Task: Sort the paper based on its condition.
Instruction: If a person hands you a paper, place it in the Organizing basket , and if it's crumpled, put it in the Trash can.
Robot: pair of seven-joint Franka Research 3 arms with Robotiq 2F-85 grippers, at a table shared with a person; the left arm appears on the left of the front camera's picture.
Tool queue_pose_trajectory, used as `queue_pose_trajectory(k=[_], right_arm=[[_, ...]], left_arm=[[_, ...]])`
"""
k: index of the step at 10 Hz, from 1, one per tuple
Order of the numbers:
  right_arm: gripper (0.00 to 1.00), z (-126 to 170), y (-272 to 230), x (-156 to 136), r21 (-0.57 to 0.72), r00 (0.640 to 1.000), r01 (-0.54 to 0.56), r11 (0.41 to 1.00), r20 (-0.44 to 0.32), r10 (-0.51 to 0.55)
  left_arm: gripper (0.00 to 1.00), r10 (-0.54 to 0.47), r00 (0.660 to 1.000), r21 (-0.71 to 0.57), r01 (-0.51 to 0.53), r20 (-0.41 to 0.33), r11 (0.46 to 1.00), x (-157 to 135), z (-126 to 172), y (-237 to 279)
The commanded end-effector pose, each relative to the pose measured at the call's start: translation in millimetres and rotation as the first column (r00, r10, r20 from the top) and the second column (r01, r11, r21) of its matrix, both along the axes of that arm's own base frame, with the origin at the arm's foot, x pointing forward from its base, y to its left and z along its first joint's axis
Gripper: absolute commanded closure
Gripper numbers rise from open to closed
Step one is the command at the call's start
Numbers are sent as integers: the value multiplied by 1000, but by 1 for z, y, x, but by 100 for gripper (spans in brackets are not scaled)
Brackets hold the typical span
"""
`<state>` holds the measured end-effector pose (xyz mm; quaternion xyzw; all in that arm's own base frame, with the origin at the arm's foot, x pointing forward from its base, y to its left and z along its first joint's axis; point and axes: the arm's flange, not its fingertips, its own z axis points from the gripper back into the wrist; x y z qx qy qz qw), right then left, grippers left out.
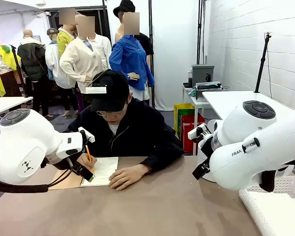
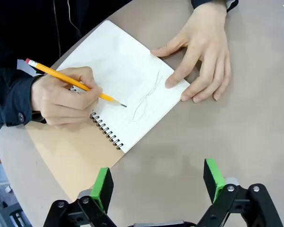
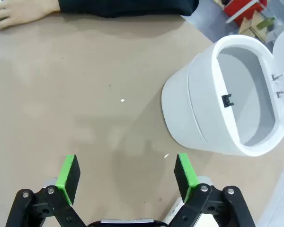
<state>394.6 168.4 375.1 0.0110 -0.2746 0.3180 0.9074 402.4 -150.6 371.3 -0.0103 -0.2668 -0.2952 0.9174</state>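
Observation:
Loose paper is out of view. The white page [image 2: 123, 71] here is bound in a spiral notebook [image 1: 104, 169] with a brown cover [image 2: 71, 151], lying on the table in front of a person. One of the person's hands [image 2: 61, 99] draws on the page with a yellow pencil [image 2: 71, 81], and the other hand [image 2: 199, 52] presses down the page's edge. My left gripper [image 2: 157, 175] hangs open above the table just short of the notebook, holding nothing. My right gripper [image 3: 127, 165] is open over bare table, far from the notebook.
A white lidded bin [image 3: 199, 118] stands upright on the table beside my right gripper, its mouth open. A white slotted basket [image 1: 270, 206] sits at the table's near right corner. The person's sleeve and hand [image 3: 14, 12] rest along the far edge.

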Motion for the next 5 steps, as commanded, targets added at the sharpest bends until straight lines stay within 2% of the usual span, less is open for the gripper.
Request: queue_pose_trajectory(k=[1, 5], right_arm=[[0, 0, 0, 0, 0, 1000, 0, 1000, 0, 0], [0, 0, 0, 0, 0, 1000, 0, 1000, 0, 0]], left_arm=[[0, 0, 1000, 0, 0, 0, 1000, 0, 0, 0], [0, 0, 1000, 0, 0, 0, 1000, 0, 0, 0]])
